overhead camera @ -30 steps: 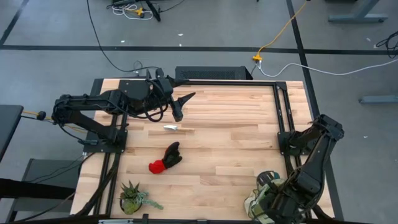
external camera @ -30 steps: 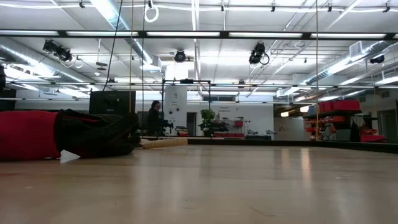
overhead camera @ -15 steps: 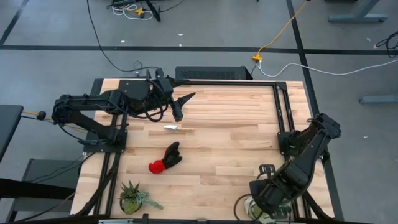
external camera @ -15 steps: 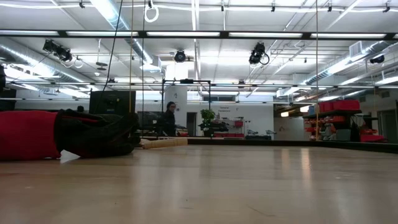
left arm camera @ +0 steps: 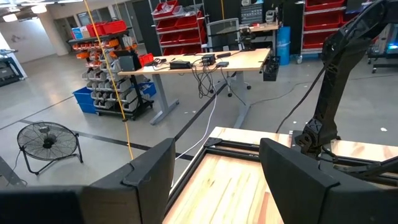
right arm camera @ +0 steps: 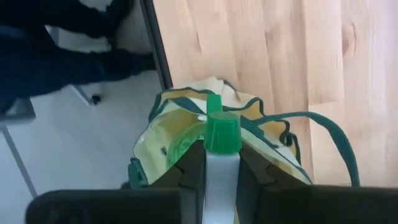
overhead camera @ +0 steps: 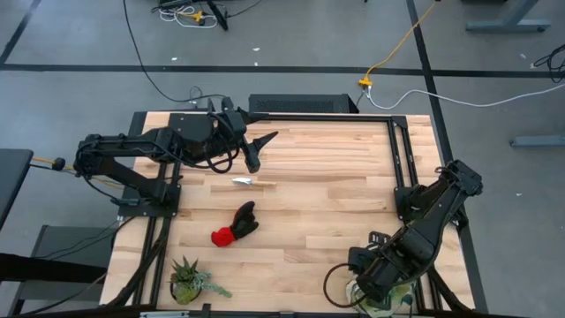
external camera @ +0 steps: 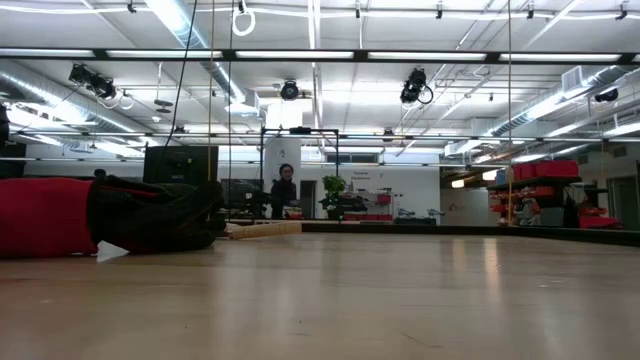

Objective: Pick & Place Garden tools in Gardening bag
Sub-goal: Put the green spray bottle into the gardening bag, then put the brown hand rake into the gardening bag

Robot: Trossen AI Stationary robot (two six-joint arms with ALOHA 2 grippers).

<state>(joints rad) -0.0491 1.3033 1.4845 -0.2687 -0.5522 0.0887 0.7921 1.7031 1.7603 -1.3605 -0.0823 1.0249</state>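
Observation:
My right gripper [right arm camera: 221, 158] hangs at the table's near right corner, pointing down over the open mouth of the beige, green-trimmed gardening bag [right arm camera: 163, 134], shut on a white-handled tool with a bright green end [right arm camera: 222, 132]. In the high view the right arm hides most of the bag [overhead camera: 357, 299]. The wooden-handled trowel [overhead camera: 252, 182] lies flat on the table left of centre. The red-and-black glove pair [overhead camera: 236, 225] lies nearer the front. My left gripper [overhead camera: 256, 146] waits open, high over the far left, above the trowel. My right gripper pinches the tool's white handle [right arm camera: 221, 177] between its two fingers. The fingers come from above and point steeply down. The tool lies along them, with its green end sticking out past the fingertips. That end hangs over the bag's mouth, clear of the table.
A small spiky potted plant [overhead camera: 187, 279] stands at the near left corner. One green bag handle loops out onto the wood [overhead camera: 336, 284] on the bag's far side. Black frame rails [overhead camera: 399, 159] run along the table's sides. A person [external camera: 285, 190] stands far off in the room.
My right gripper has swung a little toward the table's left along the near edge, staying over the bag, and has rolled about the line it points along. It keeps hold of the green-and-white tool. The arm's cable loop now shows to the left of the arm.

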